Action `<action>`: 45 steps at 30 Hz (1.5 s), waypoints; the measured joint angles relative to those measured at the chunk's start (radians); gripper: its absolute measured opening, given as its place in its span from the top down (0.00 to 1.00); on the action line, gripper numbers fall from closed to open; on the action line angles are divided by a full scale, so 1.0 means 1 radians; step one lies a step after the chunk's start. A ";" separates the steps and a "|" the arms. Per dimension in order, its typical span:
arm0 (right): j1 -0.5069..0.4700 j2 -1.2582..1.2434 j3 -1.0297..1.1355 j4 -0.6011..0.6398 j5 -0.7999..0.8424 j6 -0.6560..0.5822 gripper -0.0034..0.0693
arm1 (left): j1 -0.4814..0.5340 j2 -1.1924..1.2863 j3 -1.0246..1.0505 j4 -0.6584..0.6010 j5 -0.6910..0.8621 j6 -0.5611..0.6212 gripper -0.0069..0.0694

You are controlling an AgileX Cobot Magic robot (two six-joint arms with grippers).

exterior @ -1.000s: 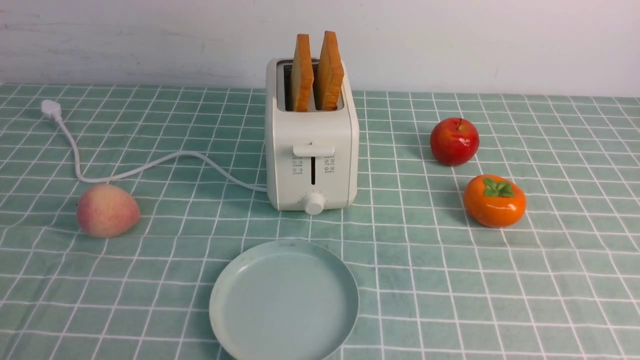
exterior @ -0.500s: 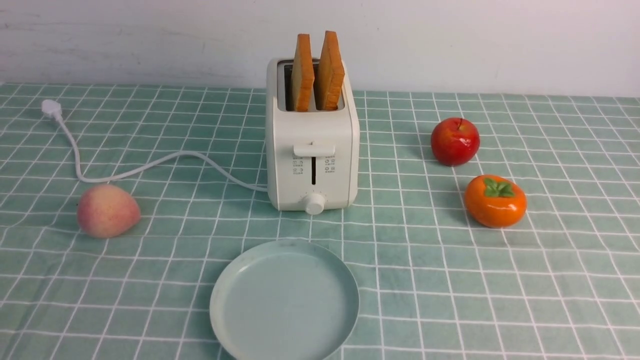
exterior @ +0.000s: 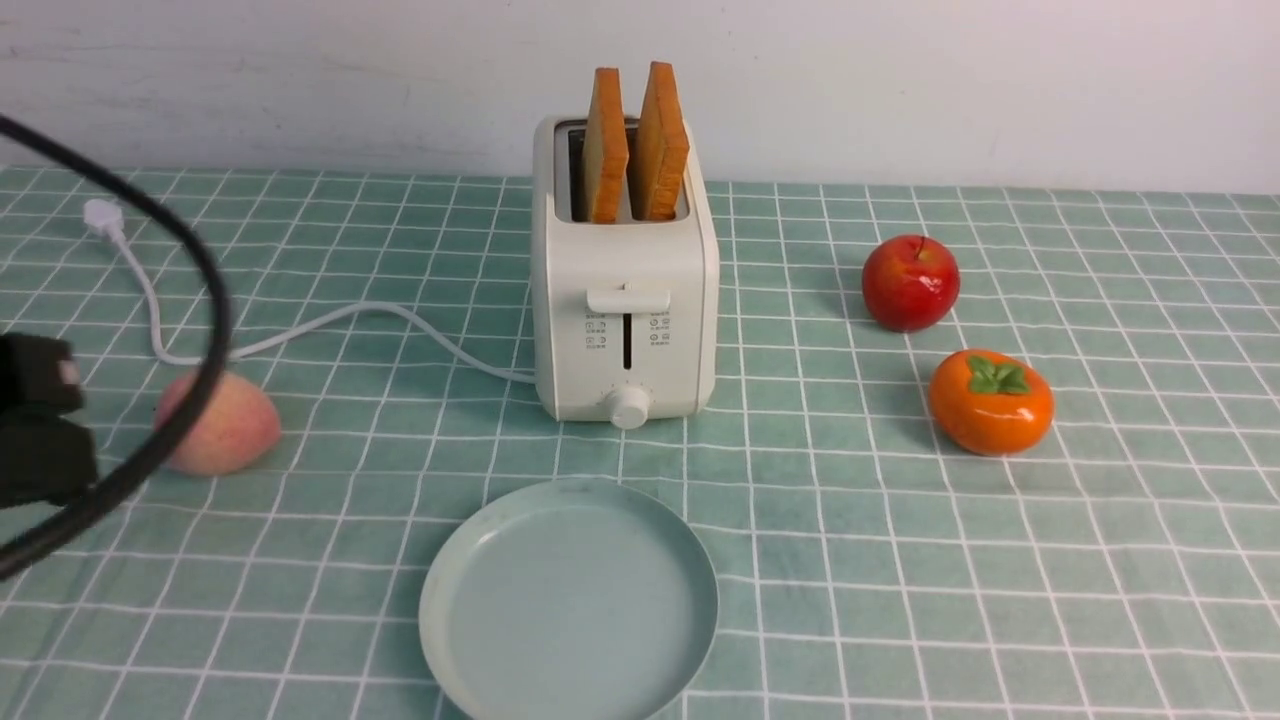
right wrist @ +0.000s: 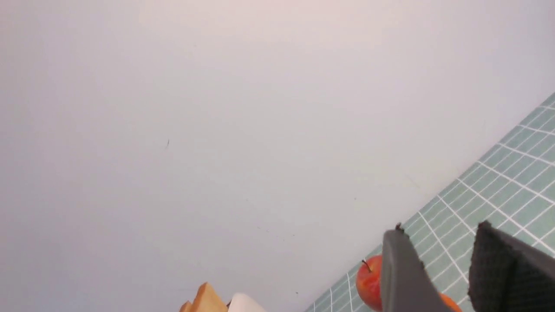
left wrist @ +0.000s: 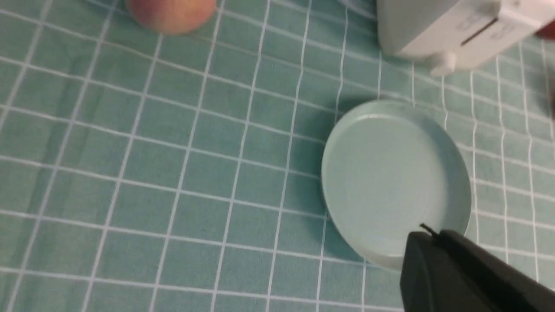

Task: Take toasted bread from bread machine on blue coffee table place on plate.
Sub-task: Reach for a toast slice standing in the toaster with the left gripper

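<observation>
Meeting a plain white wall (exterior: 1000, 80), the blue coffee table (exterior: 900, 560).

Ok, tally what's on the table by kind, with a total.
toast slices: 2
toaster: 1
plate: 1
fruit: 3 (peach, apple, persimmon)
Total: 7

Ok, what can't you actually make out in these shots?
Left gripper: left wrist view shows one dark finger, the frame edge cuts the rest; open or shut unclear.
Toasted bread: lower halves hidden inside the bread machine, front view.
Its printed icons: too small to read.
Peach: partly behind a black cable.
</observation>
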 joint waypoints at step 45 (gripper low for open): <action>0.038 0.668 -0.524 -0.066 0.888 -0.391 0.96 | -0.322 1.075 -0.894 0.174 -0.514 -0.114 0.19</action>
